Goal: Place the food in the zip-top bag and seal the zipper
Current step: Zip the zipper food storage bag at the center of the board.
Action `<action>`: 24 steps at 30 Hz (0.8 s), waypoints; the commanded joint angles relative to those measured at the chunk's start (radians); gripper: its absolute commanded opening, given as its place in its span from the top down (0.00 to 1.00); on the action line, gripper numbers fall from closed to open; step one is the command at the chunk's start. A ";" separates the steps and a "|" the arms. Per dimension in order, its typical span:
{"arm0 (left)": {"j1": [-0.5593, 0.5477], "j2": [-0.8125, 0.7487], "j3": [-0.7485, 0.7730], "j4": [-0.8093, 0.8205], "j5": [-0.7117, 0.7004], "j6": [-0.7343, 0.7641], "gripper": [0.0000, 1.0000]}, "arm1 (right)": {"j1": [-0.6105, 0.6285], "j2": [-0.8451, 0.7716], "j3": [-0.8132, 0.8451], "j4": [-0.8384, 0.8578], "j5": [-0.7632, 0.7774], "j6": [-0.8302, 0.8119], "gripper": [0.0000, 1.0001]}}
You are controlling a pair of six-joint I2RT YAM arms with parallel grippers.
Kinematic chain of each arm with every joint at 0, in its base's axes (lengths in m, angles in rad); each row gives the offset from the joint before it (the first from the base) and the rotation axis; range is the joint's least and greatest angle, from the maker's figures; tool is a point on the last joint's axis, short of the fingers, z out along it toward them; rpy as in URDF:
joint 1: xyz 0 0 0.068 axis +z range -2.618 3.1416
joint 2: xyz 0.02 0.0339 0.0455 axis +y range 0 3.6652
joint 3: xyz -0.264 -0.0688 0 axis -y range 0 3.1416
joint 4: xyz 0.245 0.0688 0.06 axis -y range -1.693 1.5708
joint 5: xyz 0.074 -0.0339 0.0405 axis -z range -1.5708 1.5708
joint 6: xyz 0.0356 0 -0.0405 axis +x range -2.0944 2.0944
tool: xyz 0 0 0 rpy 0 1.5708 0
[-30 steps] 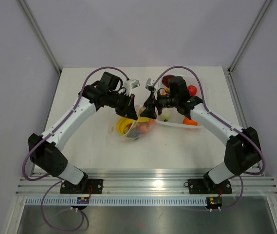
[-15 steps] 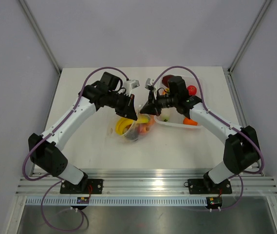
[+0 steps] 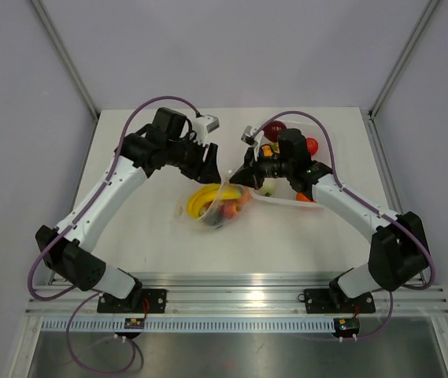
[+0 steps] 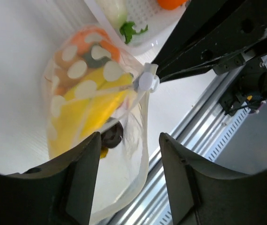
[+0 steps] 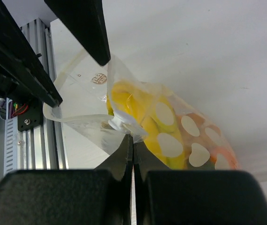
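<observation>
My left fingers [image 4: 79, 187] have let go and drawn back, spread wide. My right fingers [image 5: 118, 161] are now pinched on the zipper [image 5: 116, 123] of the zip-top bag [image 3: 222, 206], food [image 3: 201, 201] inside, on the desk [image 3: 153, 228]. I judge sealing not yet finished.

Bag mid-table, both grippers crowded over its mouth.
Right gripper [image 5: 133, 140] has its fingers pressed together on the bag [image 3: 220, 206] mouth edge, closing off the approach from the right. The tray [image 3: 284, 201] sits just beside the bag on that side. Left gripper [image 4: 129, 154] hangs over the bag's far-left side, fingers spread, with loose bag film between them. The bare table [image 3: 145, 228] left of and nearer than the bag gives open passage.
</observation>
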 commanded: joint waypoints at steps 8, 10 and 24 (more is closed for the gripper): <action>-0.155 -0.079 -0.023 0.275 -0.231 0.167 0.41 | 0.003 -0.095 0.027 0.049 0.035 0.086 1.00; -0.169 -0.088 -0.034 0.297 -0.250 0.175 0.44 | 0.009 -0.094 0.030 0.008 0.037 0.086 1.00; -0.208 -0.072 -0.072 0.345 -0.305 0.184 0.53 | 0.014 -0.094 0.036 0.005 0.035 0.094 1.00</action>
